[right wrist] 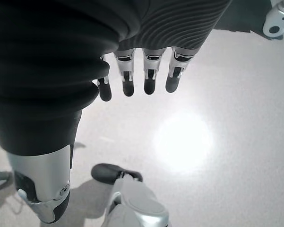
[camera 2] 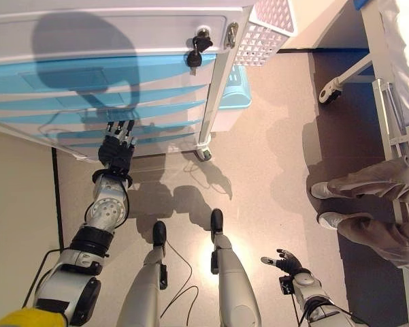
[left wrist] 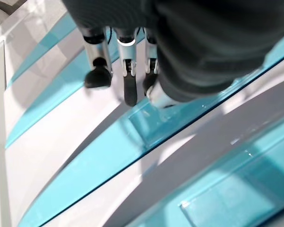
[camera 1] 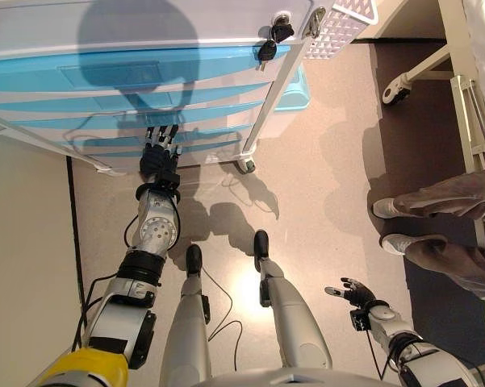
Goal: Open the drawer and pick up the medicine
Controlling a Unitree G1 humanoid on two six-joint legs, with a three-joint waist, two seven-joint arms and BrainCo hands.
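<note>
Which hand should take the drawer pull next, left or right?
Left. The left hand already reaches the blue drawer fronts of the cart, fingers extended toward them. The right hand hangs open low over the floor, away from the cart.

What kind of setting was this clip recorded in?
Probably a clinic or hospital-style room: a wheeled cart with blue drawers and keys in its lock, a white frame on a caster, and a seated person's legs. The left hand reaches toward the drawers.
</note>
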